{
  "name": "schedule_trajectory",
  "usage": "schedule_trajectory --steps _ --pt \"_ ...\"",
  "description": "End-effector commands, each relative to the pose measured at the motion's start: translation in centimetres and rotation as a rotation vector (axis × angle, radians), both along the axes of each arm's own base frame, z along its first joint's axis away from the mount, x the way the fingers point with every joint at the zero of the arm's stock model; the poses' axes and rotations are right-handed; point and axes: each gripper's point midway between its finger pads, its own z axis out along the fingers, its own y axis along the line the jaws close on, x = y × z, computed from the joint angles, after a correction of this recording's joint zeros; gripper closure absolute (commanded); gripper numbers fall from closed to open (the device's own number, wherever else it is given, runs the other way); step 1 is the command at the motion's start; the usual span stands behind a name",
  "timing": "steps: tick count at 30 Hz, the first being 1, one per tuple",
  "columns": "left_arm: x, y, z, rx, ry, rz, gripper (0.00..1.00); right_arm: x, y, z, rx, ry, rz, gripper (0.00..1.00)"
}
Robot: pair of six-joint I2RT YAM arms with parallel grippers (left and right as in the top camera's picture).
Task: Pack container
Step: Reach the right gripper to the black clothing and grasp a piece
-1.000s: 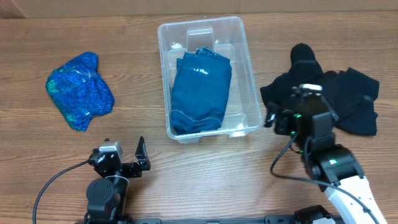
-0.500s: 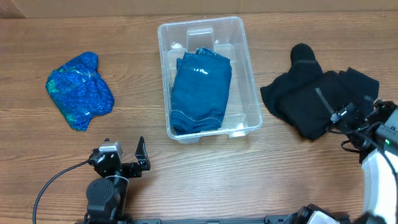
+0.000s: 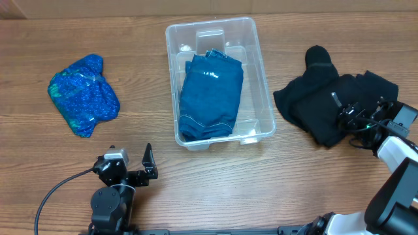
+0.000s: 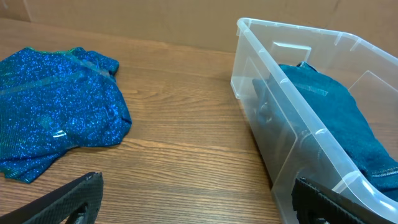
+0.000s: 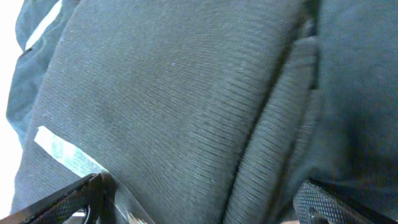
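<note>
My right gripper (image 3: 341, 112), jaws wide, hangs close over the black garment (image 3: 304, 98); the container (image 3: 209, 22) lies at nine o'clock from it, its long axis from twelve to six.

The container (image 3: 260, 62) is a clear rectangular plastic bin with rounded corners and a rim, standing upright and open-topped at upper centre of the overhead frame, long side running up and down. In the left wrist view it (image 4: 280, 68) fills the right side. A folded blue garment (image 3: 210, 94) lies inside.
</note>
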Motion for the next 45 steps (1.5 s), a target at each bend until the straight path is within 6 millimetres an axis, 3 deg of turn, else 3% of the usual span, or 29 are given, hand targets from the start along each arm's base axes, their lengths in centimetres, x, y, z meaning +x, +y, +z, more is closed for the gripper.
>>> schedule_trajectory --steps 1,5,8,18,23,26,31,34,41,45 --pt "0.0 -0.1 -0.6 0.017 0.005 -0.011 0.0 2.1 1.6 0.8 0.088 -0.092 0.082 0.02" --pt "0.0 -0.1 -0.6 0.017 0.005 -0.011 0.0 2.5 3.1 0.9 0.129 -0.106 0.122 0.13" --pt "0.0 -0.1 -0.6 0.017 0.005 -0.011 0.0 2.5 3.5 1.0 0.164 -0.101 0.106 0.14" --pt "0.0 -0.1 -0.6 0.017 0.005 -0.011 0.0 3.7 2.8 4.3 0.184 -0.049 0.124 0.14" --pt "0.0 -0.1 -0.6 0.017 0.005 -0.01 0.0 4.3 3.1 4.4 0.172 -0.064 0.141 0.23" --pt "0.0 -0.1 -0.6 0.017 0.005 -0.01 0.0 4.1 3.9 4.2 0.196 -0.048 0.157 0.22" --pt "0.0 -0.1 -0.6 0.017 0.005 -0.011 0.0 3.7 3.2 5.4 0.188 0.027 0.125 0.07" --pt "0.0 -0.1 -0.6 0.017 0.005 -0.011 0.0 4.3 2.9 6.4 0.171 0.007 0.14 0.06" --pt "0.0 -0.1 -0.6 0.017 0.005 -0.011 0.0 4.7 2.9 6.2 0.147 -0.004 0.166 0.07" --pt "0.0 -0.1 -0.6 0.017 0.005 -0.011 0.0 3.5 3.8 5.5 0.2 0.053 0.168 0.05"
